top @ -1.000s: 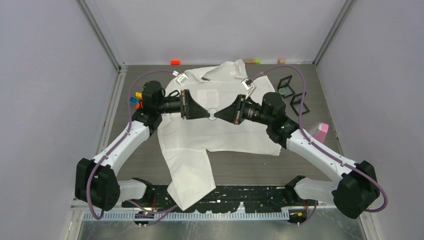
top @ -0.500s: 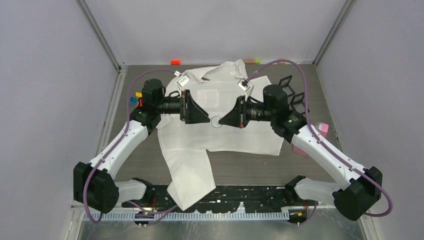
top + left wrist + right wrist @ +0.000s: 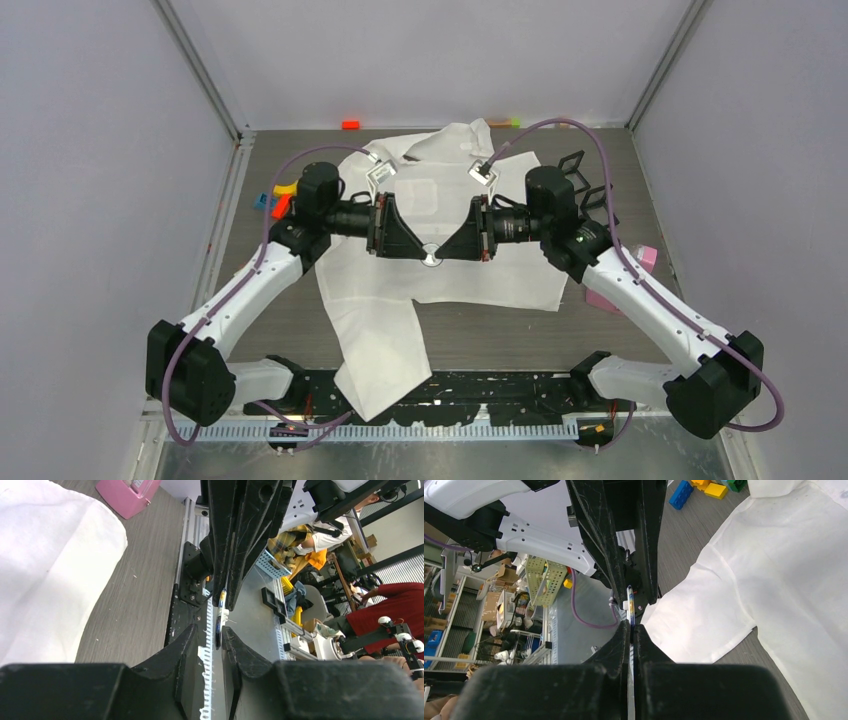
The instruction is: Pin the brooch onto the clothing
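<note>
The clothing, a white shirt (image 3: 470,270), lies spread on the table; it also shows in the wrist views as white fabric (image 3: 45,555) (image 3: 774,580). Both grippers meet tip to tip above its middle. The brooch (image 3: 430,256) is a small round disc between them. My right gripper (image 3: 437,254) (image 3: 632,626) is shut on the brooch's (image 3: 629,605) thin edge. My left gripper (image 3: 423,252) (image 3: 209,629) stands slightly open around the opposite side. The brooch (image 3: 218,625) rests against one of its fingers, with a narrow gap to the other.
A pink box (image 3: 643,258) (image 3: 127,495) sits at the table's right edge. Black frames (image 3: 585,185) stand behind the right arm. Coloured blocks (image 3: 278,197) (image 3: 704,490) lie left of the shirt, and an orange block (image 3: 350,124) lies by the back wall.
Both grippers have carried the brooch towards the near side. The left jaws opened wide, then narrowed around the brooch. The right stayed shut on it.
</note>
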You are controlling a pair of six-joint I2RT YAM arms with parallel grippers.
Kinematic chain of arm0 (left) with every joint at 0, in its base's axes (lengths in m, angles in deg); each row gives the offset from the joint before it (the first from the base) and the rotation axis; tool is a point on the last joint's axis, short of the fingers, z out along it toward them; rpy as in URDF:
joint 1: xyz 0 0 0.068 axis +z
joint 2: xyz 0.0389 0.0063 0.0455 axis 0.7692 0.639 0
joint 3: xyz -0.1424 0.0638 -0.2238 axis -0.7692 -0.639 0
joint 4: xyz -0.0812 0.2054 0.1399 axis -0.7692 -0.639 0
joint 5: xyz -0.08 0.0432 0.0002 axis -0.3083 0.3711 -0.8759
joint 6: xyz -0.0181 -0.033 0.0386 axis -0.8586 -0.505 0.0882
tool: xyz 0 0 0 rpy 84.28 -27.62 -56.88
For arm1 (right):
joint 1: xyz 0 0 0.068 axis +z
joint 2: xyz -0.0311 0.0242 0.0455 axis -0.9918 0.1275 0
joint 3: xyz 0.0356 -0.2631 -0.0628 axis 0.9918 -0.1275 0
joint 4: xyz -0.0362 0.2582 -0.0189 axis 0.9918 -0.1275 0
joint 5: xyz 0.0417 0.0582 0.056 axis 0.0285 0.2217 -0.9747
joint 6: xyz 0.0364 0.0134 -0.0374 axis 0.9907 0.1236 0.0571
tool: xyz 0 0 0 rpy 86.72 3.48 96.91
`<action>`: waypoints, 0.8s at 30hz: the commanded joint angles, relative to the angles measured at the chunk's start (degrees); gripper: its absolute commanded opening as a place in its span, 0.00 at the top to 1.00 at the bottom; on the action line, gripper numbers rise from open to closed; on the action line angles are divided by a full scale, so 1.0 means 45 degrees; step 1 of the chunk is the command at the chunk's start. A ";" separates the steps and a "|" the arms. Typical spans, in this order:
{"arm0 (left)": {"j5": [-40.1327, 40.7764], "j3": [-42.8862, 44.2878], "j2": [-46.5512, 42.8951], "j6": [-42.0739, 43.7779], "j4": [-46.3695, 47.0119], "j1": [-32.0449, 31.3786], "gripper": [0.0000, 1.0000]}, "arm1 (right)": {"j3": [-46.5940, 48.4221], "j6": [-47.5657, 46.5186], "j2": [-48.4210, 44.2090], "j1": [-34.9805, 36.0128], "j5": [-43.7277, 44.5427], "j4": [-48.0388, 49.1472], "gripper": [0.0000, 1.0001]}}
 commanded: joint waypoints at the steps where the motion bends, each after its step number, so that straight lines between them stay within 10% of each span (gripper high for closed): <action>1: -0.0469 0.0550 0.0028 0.0171 -0.0077 -0.0167 0.74 | 0.0646 0.0096 0.0079 -0.0008 -0.0471 0.0479 0.99; 12: -0.0338 0.0534 0.0059 0.0400 -0.0135 -0.0550 1.00 | 0.0739 -0.0141 0.0164 -0.0003 0.0169 -0.0028 0.98; 18: 0.2553 0.1183 -0.0520 0.3009 -0.3294 -0.0295 1.00 | 0.0752 -0.0469 0.0158 -0.0003 0.3180 -0.0878 0.41; 24: 0.7288 0.0604 -0.0905 0.2259 -0.3879 0.0984 1.00 | 0.0388 0.0815 0.1110 0.0218 0.5384 -0.0238 0.31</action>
